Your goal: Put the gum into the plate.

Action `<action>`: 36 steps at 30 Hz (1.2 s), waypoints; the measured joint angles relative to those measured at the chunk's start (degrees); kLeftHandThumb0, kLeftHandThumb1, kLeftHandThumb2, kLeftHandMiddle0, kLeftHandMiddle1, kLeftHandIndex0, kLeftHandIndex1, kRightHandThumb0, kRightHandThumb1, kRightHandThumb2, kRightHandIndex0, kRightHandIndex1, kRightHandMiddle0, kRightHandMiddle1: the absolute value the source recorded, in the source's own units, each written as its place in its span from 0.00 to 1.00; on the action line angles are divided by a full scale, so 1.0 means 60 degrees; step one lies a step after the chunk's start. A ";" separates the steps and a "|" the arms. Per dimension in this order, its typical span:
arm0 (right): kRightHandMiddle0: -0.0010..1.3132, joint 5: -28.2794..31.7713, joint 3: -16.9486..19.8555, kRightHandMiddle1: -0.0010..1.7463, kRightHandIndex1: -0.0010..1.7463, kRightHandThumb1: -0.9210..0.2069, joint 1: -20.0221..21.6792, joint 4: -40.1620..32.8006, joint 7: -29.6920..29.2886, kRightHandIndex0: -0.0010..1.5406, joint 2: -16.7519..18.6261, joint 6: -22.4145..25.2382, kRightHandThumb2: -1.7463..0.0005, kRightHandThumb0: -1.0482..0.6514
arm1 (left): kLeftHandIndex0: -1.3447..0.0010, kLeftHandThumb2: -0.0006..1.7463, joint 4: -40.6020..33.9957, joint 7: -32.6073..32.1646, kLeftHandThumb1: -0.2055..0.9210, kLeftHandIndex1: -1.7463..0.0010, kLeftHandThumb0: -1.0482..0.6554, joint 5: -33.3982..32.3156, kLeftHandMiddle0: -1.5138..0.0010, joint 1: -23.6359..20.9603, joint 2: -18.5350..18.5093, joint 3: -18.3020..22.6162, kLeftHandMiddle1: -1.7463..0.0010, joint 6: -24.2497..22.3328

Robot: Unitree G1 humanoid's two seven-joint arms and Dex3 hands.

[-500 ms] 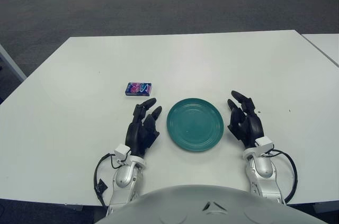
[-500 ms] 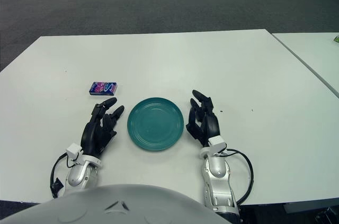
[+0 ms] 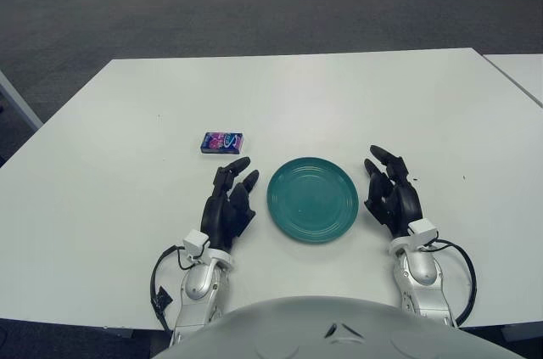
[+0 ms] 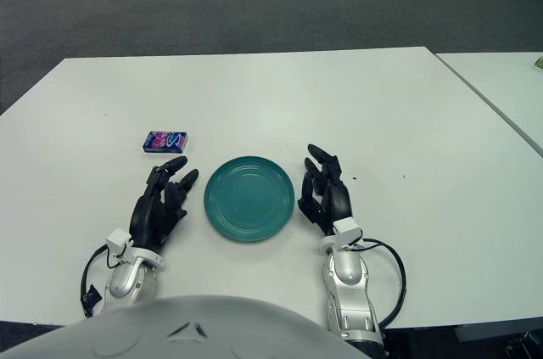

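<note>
Nothing changed since half second ago, as far as I see: both hands same spots, gum untouched, so task not begun. Left hand [image 3: 229,206] just left of plate [image 3: 312,199], fingers loosely spread, holding nothing. Gum [image 3: 222,142] on bench [image 3: 127,172] just beyond its fingertips (short reach forward, I judge). Right hand [image 3: 392,193] idle right of plate, fingers apart, empty.

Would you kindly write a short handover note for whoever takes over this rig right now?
Left hand: open, holding nothing, left of the plate, just short of the gum.
Right hand: open, idle, right of the plate.
Gum: flat on the white table, beyond the left hand and up-left of the plate, untouched.
Done: nothing yet; the plate holds nothing.
Left: grasp the gum, probably with the left hand, and set it in the plate.
</note>
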State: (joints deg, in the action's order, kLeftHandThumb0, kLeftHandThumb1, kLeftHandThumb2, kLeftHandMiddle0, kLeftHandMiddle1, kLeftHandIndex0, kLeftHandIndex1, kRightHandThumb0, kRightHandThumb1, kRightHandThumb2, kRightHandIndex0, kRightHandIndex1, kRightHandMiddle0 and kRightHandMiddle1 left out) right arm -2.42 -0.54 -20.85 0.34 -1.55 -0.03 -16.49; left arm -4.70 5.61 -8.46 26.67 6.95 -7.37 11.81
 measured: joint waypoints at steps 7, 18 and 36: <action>0.00 0.0001 -0.0001 0.42 0.00 0.00 0.0000 0.0000 0.0001 0.25 0.0001 0.0001 0.48 0.15 | 0.94 0.49 -0.0002 -0.0062 1.00 0.36 0.14 0.0039 0.74 -0.0005 0.0000 -0.0009 0.77 0.0005; 0.00 0.0008 0.0005 0.42 0.00 0.00 -0.0002 -0.0042 0.0035 0.26 -0.0012 0.0098 0.48 0.14 | 0.90 0.46 -0.0747 -0.0900 1.00 0.37 0.20 0.0958 0.73 -0.0710 -0.0063 -0.0029 0.75 -0.0382; 0.00 0.0165 0.0094 0.45 0.00 0.00 0.0214 0.0057 0.0142 0.26 -0.0038 0.0181 0.48 0.14 | 1.00 0.44 0.0597 -0.0234 1.00 0.50 0.10 0.3472 0.85 -0.5501 -0.3040 0.0511 0.86 -0.2108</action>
State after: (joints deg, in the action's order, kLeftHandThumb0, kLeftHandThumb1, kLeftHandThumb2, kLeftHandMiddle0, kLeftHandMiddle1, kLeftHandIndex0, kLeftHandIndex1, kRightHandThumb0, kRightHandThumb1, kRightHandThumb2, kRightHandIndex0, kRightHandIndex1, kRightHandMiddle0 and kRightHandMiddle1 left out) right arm -1.43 0.02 -19.57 0.68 -0.70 -0.25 -15.40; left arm -1.12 4.21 12.37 -6.33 -11.29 -4.31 -0.84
